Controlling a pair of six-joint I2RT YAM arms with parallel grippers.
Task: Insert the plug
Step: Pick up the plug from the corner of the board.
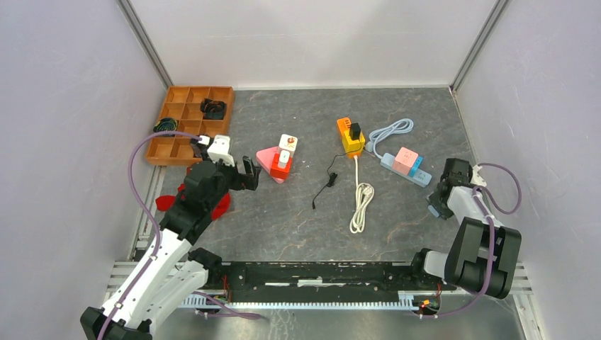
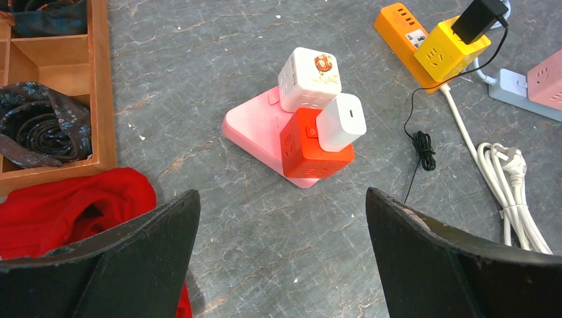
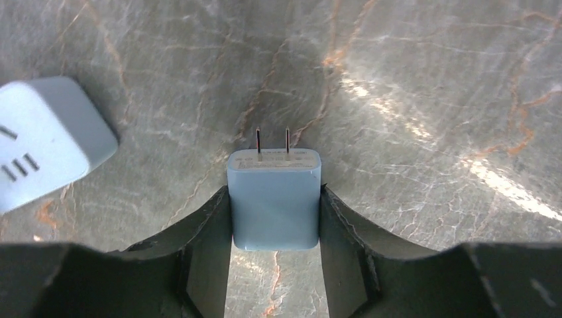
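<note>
Wooden tray with cloth, plug in right gripper

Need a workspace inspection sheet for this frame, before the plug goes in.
Surface: grey marbled table.
Job's things: pale blue plug, prongs pointing away; blue power strip carrying a pink cube.
Clutter: wooden tray, red cloth, pink base with stacked cubes, orange strip with a yellow cube.
Grippers: left gripper open, empty; right gripper shut on plug.
Cables: white cord coiled; black wire loose; pale blue cord looped.
Surroundings: plain walls; nothing else seen.
</note>
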